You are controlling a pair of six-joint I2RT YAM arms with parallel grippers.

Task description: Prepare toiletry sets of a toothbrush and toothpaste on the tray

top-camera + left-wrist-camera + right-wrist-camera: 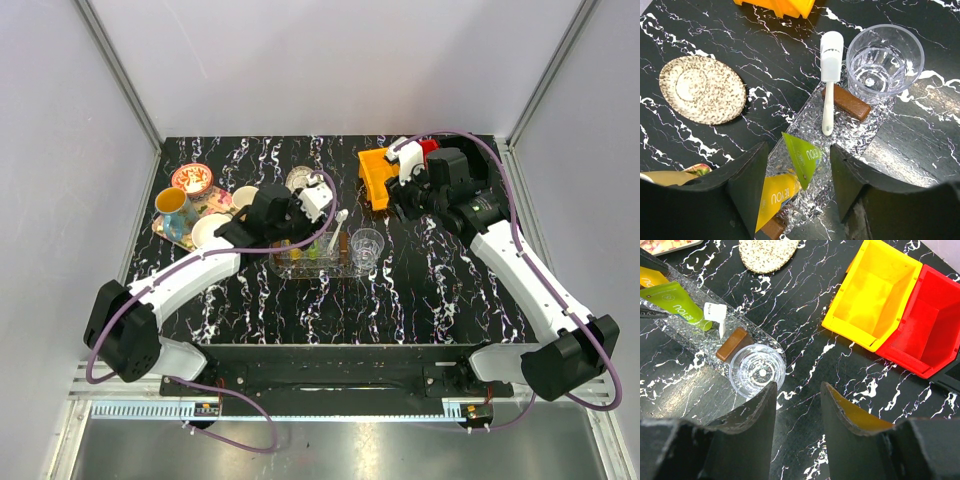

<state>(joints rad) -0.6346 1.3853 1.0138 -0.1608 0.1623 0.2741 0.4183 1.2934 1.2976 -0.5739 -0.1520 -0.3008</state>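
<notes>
From high behind, the top camera looks steeply down on the whole table (440, 290), while both wrist cameras look down from close, sharing the tray (847, 132) and clear cup (757, 371).

tray (855, 137): clear, bumpy
toothbrush (829, 85): white, handle on tray
cup (885, 60): clear, at tray's right end
green tube (804, 159): near tray's middle
yellow tube (776, 197): on tray's left part
dish (702, 89): speckled, behind tray

White-shelled arms (190, 275) with black joints, looping purple cables (455, 133) and matte black end effector fingers (747, 185)
</notes>
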